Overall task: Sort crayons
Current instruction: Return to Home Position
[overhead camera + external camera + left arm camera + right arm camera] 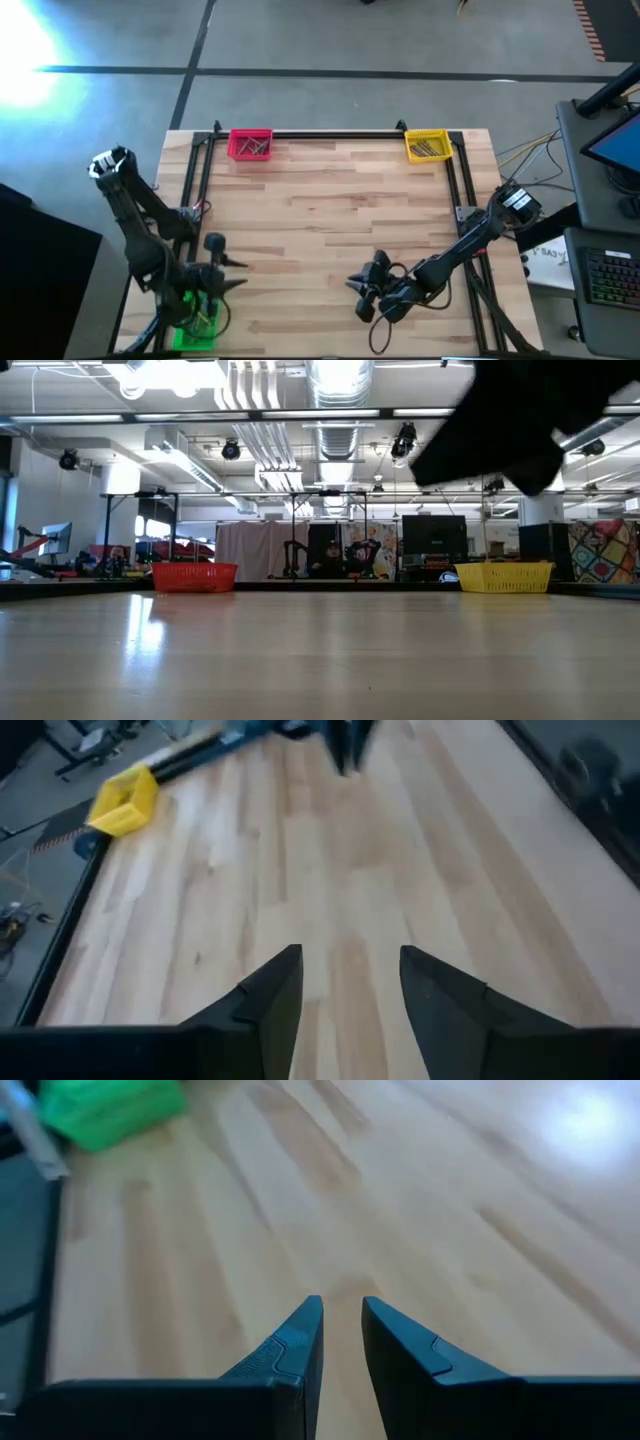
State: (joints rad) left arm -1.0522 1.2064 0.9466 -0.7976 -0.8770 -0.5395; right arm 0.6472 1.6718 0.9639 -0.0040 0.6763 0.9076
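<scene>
Crayons show as thin sticks inside the pink bin [250, 144] at the far left, the yellow bin [427, 146] at the far right and the green bin [196, 326] at the near left corner. No loose crayon shows on the table. My left gripper [238, 274] [350, 955] hovers beside the green bin, open, with bare wood between its fingers. My right gripper [352, 284] [342, 1305] hangs over the near middle of the table. Its fingers stand a narrow gap apart with nothing between them.
A black frame [330, 134] runs along the table's far, left and right edges. The wooden top [330, 220] between the bins holds nothing. A desk with a keyboard and screen [605, 200] stands off the right edge. In the low view a dark arm [510, 430] hangs at the upper right.
</scene>
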